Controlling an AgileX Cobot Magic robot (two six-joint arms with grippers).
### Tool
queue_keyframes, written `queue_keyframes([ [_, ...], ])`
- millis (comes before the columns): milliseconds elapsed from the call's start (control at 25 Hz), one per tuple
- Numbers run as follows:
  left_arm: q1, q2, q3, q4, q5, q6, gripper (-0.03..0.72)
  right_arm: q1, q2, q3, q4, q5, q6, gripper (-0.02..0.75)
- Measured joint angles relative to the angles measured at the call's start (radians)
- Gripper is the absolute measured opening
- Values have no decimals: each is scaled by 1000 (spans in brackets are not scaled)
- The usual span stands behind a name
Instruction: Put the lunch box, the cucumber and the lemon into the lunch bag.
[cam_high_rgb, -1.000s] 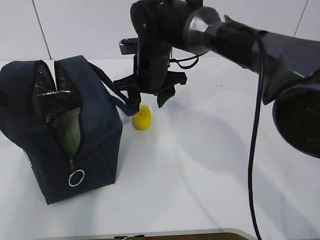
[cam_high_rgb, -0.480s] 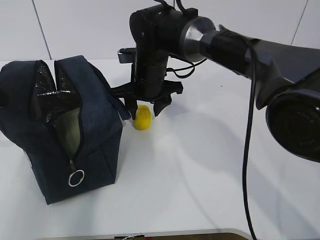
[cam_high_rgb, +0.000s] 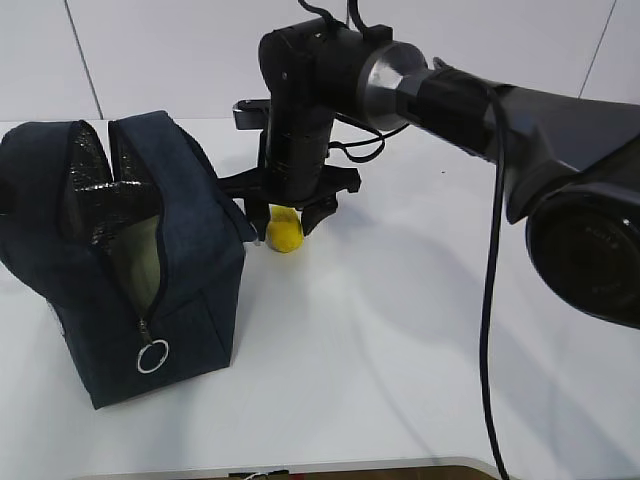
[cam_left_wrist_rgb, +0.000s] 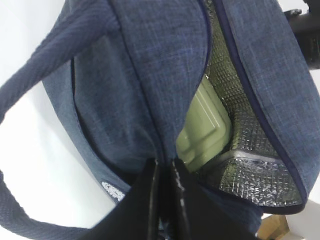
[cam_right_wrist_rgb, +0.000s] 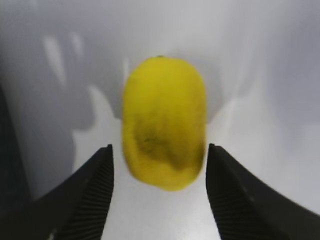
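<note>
In the exterior view, the right gripper (cam_high_rgb: 287, 210) is hanging straight over the lemon (cam_high_rgb: 285, 231), which is lying on the white table (cam_high_rgb: 400, 330) just beside the lunch bag (cam_high_rgb: 130, 260).

In the left wrist view, the left gripper (cam_left_wrist_rgb: 165, 172) is pinching the bag's fabric edge, jaws together — the lunch box (cam_left_wrist_rgb: 205, 127) is sitting inside.

In the right wrist view, both fingers (cam_right_wrist_rgb: 92, 182) are standing apart, flanking the lemon without touching it.
</note>
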Motion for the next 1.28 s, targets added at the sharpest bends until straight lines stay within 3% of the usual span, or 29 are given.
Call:
queue_keyframes([
  [760,0,0,0,0,0,0,-10,0,32,-4,-15,-20,0,464],
  [1080,0,0,0,0,0,0,-10,0,32,-29,-37,-18,0,366],
  [1280,0,0,0,0,0,0,-10,0,32,-41,-56,2,0,358],
])
